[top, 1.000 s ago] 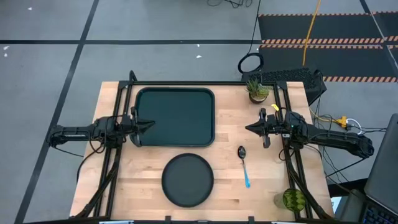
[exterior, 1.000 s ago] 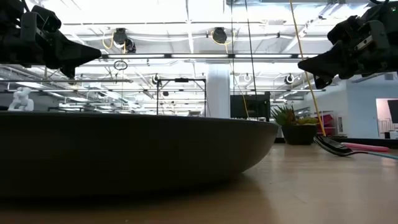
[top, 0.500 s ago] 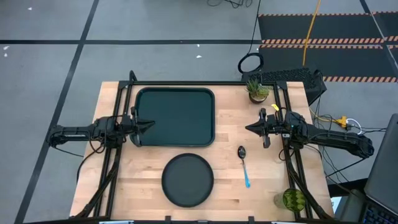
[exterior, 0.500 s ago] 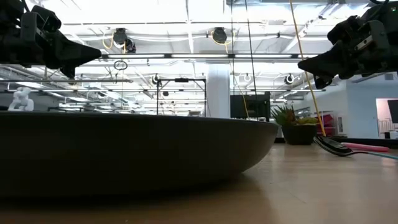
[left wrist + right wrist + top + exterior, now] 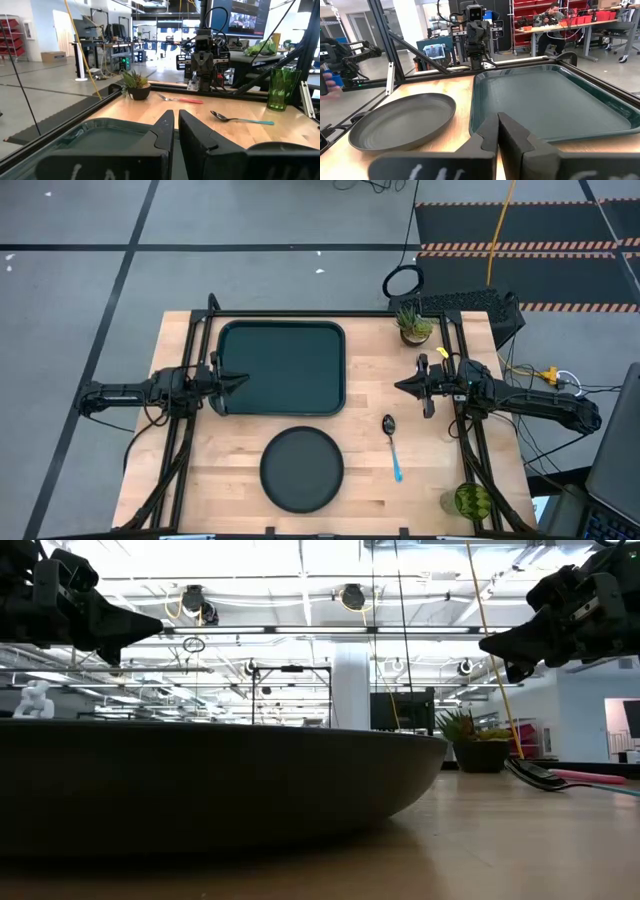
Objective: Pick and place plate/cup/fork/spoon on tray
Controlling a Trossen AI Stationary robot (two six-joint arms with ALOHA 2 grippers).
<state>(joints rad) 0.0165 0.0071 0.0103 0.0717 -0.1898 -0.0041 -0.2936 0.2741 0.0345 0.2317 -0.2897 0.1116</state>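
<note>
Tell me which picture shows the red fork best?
The left wrist view: the fork lies in plain sight on the table, tines and red handle both clear, near the potted plant. The low view shows only a thin pink handle at the far right. In the high and right wrist views I cannot see it.

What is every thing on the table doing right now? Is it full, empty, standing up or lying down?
tray: lying flat, nothing in it.
plate: flat on the table, nothing on it, beside the tray.
spoon: lying flat on the table.
fork: lying flat on the table.
cup: standing upright.
potted plant: standing upright.
left gripper: shut, holding nothing, above the tray's edge.
right gripper: shut, holding nothing.
</note>
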